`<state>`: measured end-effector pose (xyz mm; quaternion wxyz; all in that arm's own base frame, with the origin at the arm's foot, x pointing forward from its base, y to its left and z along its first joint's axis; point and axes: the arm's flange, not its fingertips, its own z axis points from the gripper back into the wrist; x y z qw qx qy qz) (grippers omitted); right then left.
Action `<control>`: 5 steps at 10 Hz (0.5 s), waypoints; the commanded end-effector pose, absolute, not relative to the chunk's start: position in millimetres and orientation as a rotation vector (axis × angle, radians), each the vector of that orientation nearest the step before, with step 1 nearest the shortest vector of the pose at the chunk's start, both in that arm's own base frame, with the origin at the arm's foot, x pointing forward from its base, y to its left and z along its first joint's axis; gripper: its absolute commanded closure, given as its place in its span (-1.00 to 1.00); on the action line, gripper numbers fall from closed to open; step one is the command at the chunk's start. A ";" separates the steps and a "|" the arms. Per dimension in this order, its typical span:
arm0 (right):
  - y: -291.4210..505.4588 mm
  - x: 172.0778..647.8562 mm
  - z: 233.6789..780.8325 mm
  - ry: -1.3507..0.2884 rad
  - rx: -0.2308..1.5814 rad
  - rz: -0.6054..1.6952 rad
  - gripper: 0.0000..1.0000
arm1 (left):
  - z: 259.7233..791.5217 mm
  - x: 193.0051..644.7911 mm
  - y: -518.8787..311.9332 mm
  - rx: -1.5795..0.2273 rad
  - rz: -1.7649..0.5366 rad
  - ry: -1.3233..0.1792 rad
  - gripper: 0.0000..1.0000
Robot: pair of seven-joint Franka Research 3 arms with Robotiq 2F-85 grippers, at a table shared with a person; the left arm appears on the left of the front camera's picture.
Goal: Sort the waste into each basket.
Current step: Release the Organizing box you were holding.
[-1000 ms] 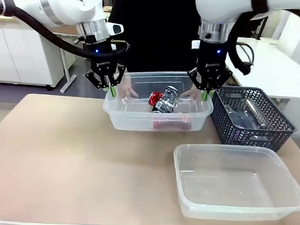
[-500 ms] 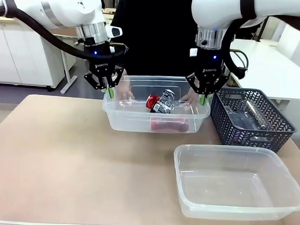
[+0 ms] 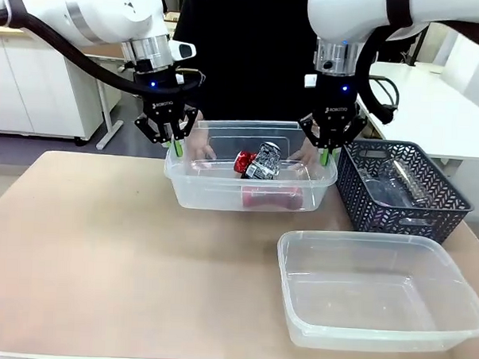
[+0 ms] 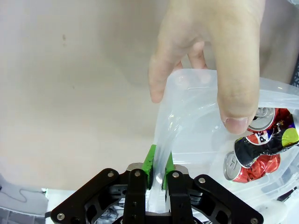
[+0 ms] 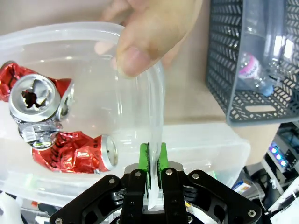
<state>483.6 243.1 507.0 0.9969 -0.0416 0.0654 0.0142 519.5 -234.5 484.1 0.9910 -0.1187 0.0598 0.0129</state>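
A clear tub [image 3: 209,191] at the table's far side holds several crushed red-and-silver cans [image 3: 260,160]. My left gripper [image 3: 174,145] is shut on its left rim, and my right gripper [image 3: 328,154] is shut on its right rim. In the left wrist view the gripper [image 4: 158,161] pinches the thin rim [image 4: 187,77], with a person's hand [image 4: 219,56] gripping the same edge beside the cans [image 4: 257,149]. The right wrist view shows that gripper [image 5: 153,156] clamped on the rim [image 5: 157,93], a hand [image 5: 149,32] just beyond it, and the cans [image 5: 51,126] inside.
A second clear tub [image 3: 285,253], with nothing in it, stands at the front right. A dark lattice basket [image 3: 366,202] with clear bottles [image 3: 390,182] in it sits right of the held tub, close to my right gripper; it also shows in the right wrist view [image 5: 233,70].
The tub, held by both grippers and the person's hands, has stayed in much the same place; the cans inside look unchanged. Both grippers stay shut on the rim.
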 end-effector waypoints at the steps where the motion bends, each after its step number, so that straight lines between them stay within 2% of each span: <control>1: 243.0 483.6 507.0 0.131 -0.083 0.028 0.82 | 484.1 519.5 -234.6 -0.238 0.026 0.120 0.71; 2: 235.6 477.8 514.3 0.074 -0.053 0.000 -0.31 | 491.3 515.9 -236.0 -0.228 0.003 0.101 -0.32; 3: 230.1 469.8 519.3 0.032 0.015 0.007 -0.30 | 501.9 510.7 -233.9 -0.258 0.003 0.073 -0.45; 4: 223.5 461.6 525.9 -0.013 0.068 0.014 -1.00 | 513.5 504.2 -228.3 -0.267 0.007 0.030 -1.00; 5: 213.9 452.5 534.6 -0.067 0.104 0.002 -0.38 | 526.8 495.5 -220.9 -0.284 0.006 -0.016 -1.00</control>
